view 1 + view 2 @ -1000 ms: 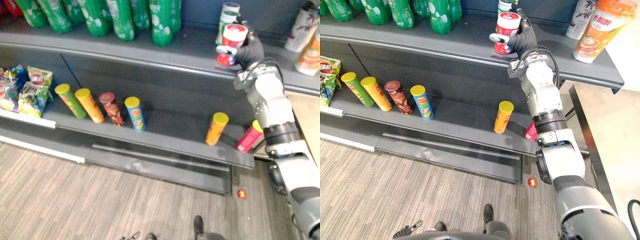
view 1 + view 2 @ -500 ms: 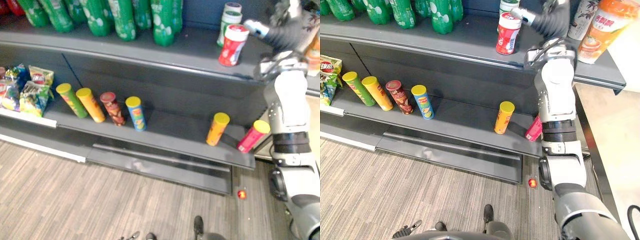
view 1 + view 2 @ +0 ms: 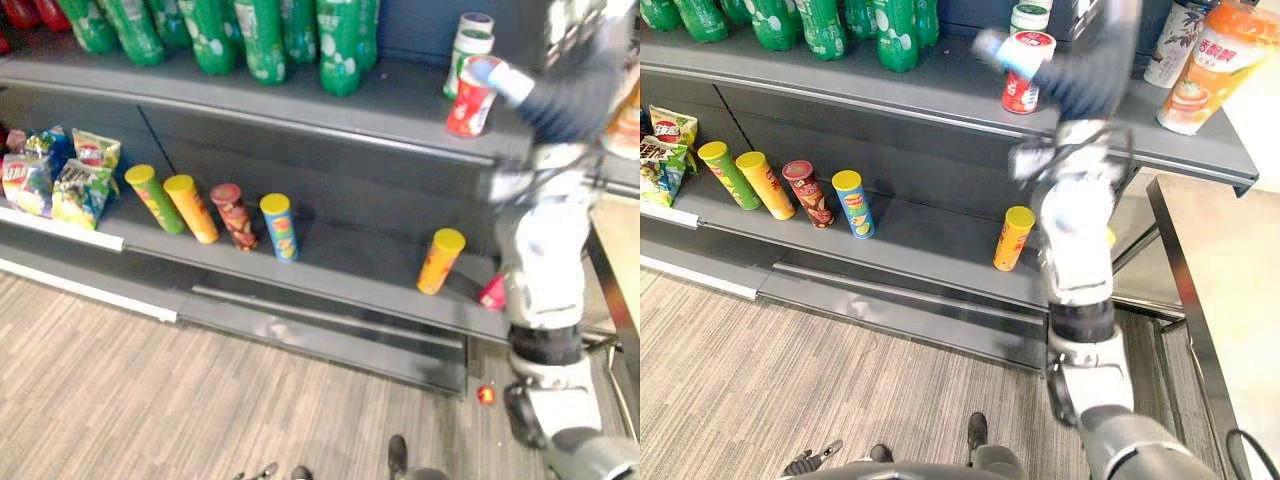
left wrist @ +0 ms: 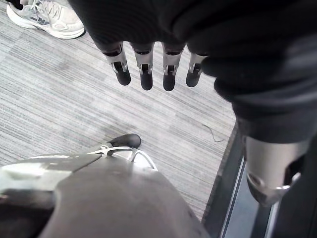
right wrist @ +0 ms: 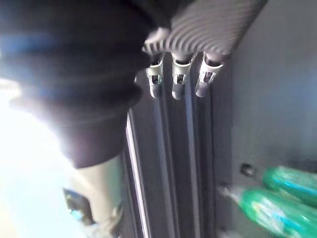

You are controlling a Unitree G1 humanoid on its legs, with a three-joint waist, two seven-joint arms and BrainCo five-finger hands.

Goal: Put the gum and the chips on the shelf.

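On the top shelf point(image 3: 400, 98): one red gum canister point(image 3: 468, 102), upright, my right robot hand point(image 5: 179, 83) close beside it, fingers straight and empty; gum step judged done, chips next, calling for a reach and firm grasp elsewhere.

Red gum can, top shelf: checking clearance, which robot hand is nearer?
Right. The right robot hand is beside the red gum can; the left robot hand hangs low over the floor.
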